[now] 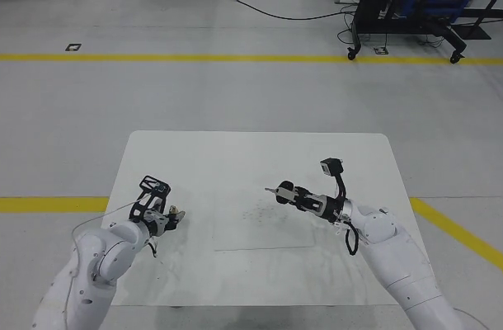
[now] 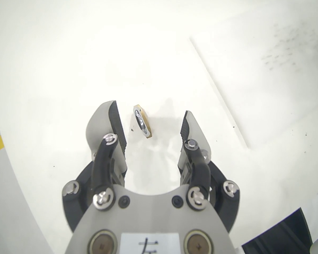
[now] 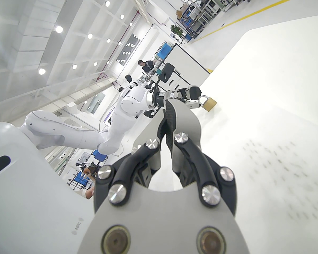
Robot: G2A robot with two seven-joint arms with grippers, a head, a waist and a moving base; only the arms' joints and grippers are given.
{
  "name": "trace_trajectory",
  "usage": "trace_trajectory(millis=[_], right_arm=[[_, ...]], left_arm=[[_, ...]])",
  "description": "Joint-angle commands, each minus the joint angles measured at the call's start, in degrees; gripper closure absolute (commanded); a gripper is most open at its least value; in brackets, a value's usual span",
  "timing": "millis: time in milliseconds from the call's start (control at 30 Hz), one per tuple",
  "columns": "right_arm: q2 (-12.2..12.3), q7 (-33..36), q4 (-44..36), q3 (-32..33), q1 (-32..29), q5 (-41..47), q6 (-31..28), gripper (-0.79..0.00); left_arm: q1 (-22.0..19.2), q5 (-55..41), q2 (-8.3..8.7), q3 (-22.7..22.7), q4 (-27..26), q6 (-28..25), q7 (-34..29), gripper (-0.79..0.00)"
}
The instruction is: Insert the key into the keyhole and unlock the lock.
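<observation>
A small brass padlock [image 2: 142, 125] with a silver shackle stands on edge on the white table [image 1: 235, 157], near its left side. My left gripper [image 2: 149, 112] is open around it, one finger [image 2: 116, 122] on each side, neither clearly touching. In the right wrist view the padlock [image 3: 210, 103] shows far off, beside the left gripper [image 3: 193, 96]. My right gripper [image 1: 278, 192] hovers over the table's middle, pointing toward the lock, shut on a thin silvery key [image 1: 270, 190] whose tip sticks out. In its own view the fingers [image 3: 172, 112] are pressed together and the key is hidden.
A thin white mat [image 1: 260, 231] with dark specks [image 1: 256, 214] lies flat between the two arms; its raised edge [image 2: 217, 93] runs close to the left gripper. The table's left edge is near the left arm. A black cart [image 1: 408, 25] stands far behind.
</observation>
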Motion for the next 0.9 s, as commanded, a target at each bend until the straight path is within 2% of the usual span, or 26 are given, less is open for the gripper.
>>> trace_trajectory(millis=[0,400,567,633,667,700,867], right_arm=[[0.00,0.00,0.00,0.00,0.00,0.00,0.00,0.000],[0.00,0.00,0.00,0.00,0.00,0.00,0.00,0.000],[0.00,0.00,0.00,0.00,0.00,0.00,0.00,0.000],[0.00,0.00,0.00,0.00,0.00,0.00,0.00,0.000],[0.00,0.00,0.00,0.00,0.00,0.00,0.00,0.000],[0.00,0.00,0.00,0.00,0.00,0.00,0.00,0.000],[0.00,0.00,0.00,0.00,0.00,0.00,0.00,0.000]], left_arm=[[-0.24,0.28,-0.07,0.48,0.26,0.59,-0.11,-0.409],[-0.35,2.08,-0.22,1.21,0.92,2.41,0.22,-0.320],[-0.64,2.85,-0.32,1.57,1.09,3.17,0.35,-0.209],[-0.63,2.84,-0.35,1.60,1.15,3.25,0.54,-0.126],[-0.62,2.77,-0.36,1.62,1.17,3.15,0.53,-0.022],[-0.63,2.82,-0.36,1.63,1.19,3.07,0.46,0.000],[-0.73,2.68,-0.36,1.45,1.13,2.67,0.02,0.000]])
